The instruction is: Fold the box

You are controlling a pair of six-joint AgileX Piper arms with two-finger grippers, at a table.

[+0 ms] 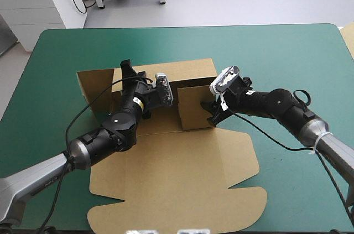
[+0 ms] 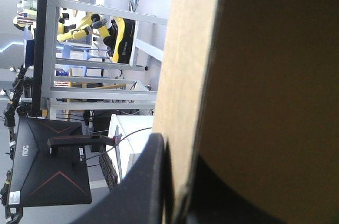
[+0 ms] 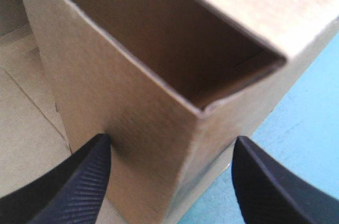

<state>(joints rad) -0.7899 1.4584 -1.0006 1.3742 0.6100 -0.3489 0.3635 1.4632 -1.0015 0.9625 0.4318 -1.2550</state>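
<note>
Can't see past box [image 2: 265, 75] wall in left wrist view — cut off at 3 edges; far finger of left hand [image 2: 180, 205] a dark blur. From above, box ctr lost under arm [image 1: 119, 126].

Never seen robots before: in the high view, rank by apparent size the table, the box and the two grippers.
1. table
2. box
3. left gripper and right gripper, too alike to rank

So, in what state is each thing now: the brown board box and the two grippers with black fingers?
Brown board box: partly folded; far walls raised, lid panel flat on the teal-green cover.
Left gripper: shut on a raised wall of the box.
Right gripper: open, astride the corner of a raised wall.
</note>
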